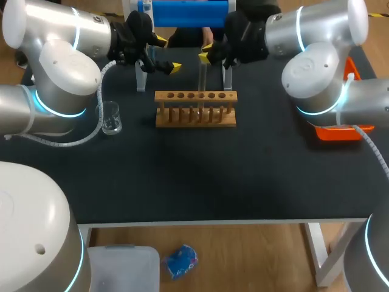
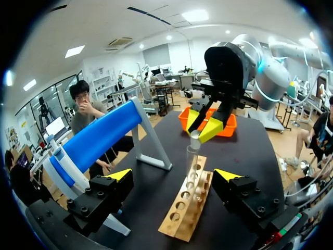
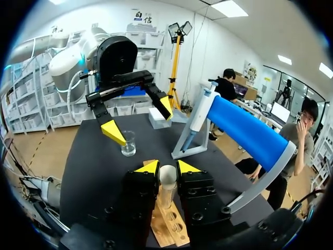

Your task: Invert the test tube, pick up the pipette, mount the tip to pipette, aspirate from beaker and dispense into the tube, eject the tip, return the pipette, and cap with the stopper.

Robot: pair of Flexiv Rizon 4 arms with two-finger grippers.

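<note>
Right gripper (image 3: 167,167) clamped on upright tube (image 1: 202,78), held over wooden rack (image 1: 194,115) mid-table. Left gripper (image 2: 174,175) fingers wide apart, hovering behind rack's left end. Beaker (image 1: 111,118) on table, left of rack. Blue stand (image 1: 188,12) at far edge.

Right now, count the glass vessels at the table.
2: a beaker left of the wooden rack, and a test tube upright in the right gripper at the rack.
</note>
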